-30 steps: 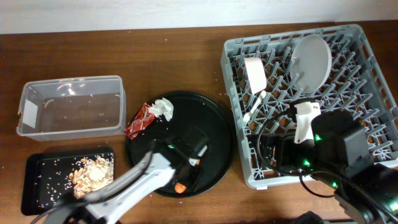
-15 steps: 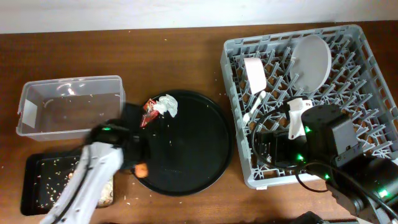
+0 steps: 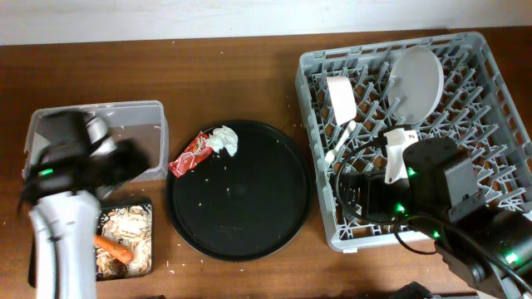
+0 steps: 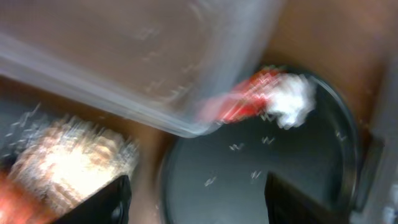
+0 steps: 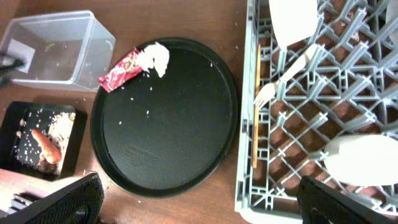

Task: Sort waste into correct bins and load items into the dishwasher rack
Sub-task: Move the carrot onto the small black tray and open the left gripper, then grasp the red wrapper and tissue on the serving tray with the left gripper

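Squinting through the blurred left wrist view, I see the left gripper spread wide and empty, the right gripper likewise, and the small orange carrot lying in the black tray at lower left, half hidden overhead by the left arm.

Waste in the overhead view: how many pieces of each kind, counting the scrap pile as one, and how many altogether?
red wrapper: 1
white napkin: 1
carrot: 1
food scraps pile: 1
Total: 4
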Tool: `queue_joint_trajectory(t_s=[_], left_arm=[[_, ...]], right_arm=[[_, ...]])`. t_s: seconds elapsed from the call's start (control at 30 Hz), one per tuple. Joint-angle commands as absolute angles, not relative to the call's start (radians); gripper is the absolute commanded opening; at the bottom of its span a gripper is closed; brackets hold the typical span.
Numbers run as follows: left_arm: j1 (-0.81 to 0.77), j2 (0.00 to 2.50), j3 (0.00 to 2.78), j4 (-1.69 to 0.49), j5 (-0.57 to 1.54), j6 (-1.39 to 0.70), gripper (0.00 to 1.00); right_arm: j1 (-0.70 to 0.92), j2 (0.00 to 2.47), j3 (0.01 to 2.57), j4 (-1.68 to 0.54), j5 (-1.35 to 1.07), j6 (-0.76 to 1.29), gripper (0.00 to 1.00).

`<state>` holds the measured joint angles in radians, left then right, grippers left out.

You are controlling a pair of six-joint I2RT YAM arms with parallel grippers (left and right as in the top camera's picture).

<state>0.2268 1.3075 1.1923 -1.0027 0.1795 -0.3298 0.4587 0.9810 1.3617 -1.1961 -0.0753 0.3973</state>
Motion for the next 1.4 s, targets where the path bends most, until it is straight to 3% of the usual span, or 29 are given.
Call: queue_joint_trajectory(t_s=[0.0,0.1,0.27,0.3,0.37,0.4,0.43,0.5,0.6,0.63,0.7,0.8,0.83,0.87,0.9,0.93,1.03,1.1,1.17,1.3,1.33,1.37], left_arm=[[-0.181,1.409,1.209,-0.813,-0.026,-0.086,0.68],[-0.344,1.652,1.209,-0.579,-0.028,0.066,0.68],[-0.350,1.945,1.209,-0.341,-0.070,0.065,0.67],[-0.350,1.982,1.209,-0.323,-0.071,0.062,0.62],[-0.359,1.991,1.209,-0.391,-0.056,0.030,0.34],[-0.367,1.990,1.209,-0.429,-0.056,0.030,0.11],[-0.366,1.975,1.222,-0.471,-0.003,0.025,0.00],[-0.365,1.840,1.330,-0.616,0.075,0.022,0.00],[-0.304,1.683,1.361,-0.707,-0.119,0.011,0.00],[-0.260,1.654,1.361,-0.717,-0.158,0.012,0.00],[-0.008,1.627,1.360,-0.720,-0.149,0.003,0.00],[0.117,1.594,1.364,-0.772,-0.155,-0.030,0.03],[0.132,1.569,1.364,-0.772,-0.149,-0.045,0.51],[0.127,1.559,1.364,-0.773,-0.131,-0.044,0.81],[0.098,1.558,1.364,-0.788,0.018,-0.037,0.87],[0.051,1.558,1.362,-0.787,0.148,-0.032,0.87],[-0.182,1.615,1.290,-0.796,-0.077,0.033,0.77],[-0.252,1.712,1.234,-0.733,-0.088,0.070,0.70],[-0.292,1.839,1.228,-0.707,-0.110,0.085,0.62],[-0.295,1.990,1.228,-0.657,-0.236,0.084,0.59],[-0.295,1.998,1.228,-0.647,-0.241,0.084,0.45],[-0.295,1.997,1.228,-0.642,-0.241,0.084,0.24]], right_arm=[[0.455,0.977,1.369,-1.191,-0.079,0.405,0.99],[0.455,0.977,1.369,-1.191,-0.082,0.406,0.99],[0.455,0.982,1.369,-1.201,-0.081,0.405,0.99],[0.455,0.986,1.369,-1.201,-0.081,0.405,0.99],[0.455,0.991,1.369,-1.201,-0.081,0.405,0.99],[0.455,0.991,1.369,-1.200,-0.081,0.405,0.99],[0.455,0.991,1.369,-1.202,-0.082,0.405,0.99],[0.455,0.990,1.369,-1.221,-0.082,0.405,0.99],[0.455,0.990,1.369,-1.227,-0.082,0.405,0.99],[0.455,0.990,1.369,-1.227,-0.082,0.405,0.99],[0.455,0.990,1.369,-1.227,-0.082,0.405,0.99],[0.455,0.990,1.369,-1.227,-0.082,0.405,0.99],[0.455,0.990,1.369,-1.227,-0.082,0.405,0.99],[0.455,0.990,1.369,-1.227,-0.082,0.405,0.99],[0.455,0.990,1.369,-1.227,-0.081,0.405,0.99],[0.455,0.990,1.369,-1.227,-0.081,0.405,0.99],[0.455,0.990,1.369,-1.228,-0.096,0.405,0.99],[0.455,0.990,1.369,-1.227,-0.096,0.405,0.99],[0.455,0.990,1.369,-1.227,-0.096,0.405,0.99],[0.455,0.991,1.369,-1.230,-0.096,0.405,0.99],[0.455,0.990,1.369,-1.232,-0.096,0.405,0.99],[0.455,0.991,1.369,-1.232,-0.096,0.405,0.99]])
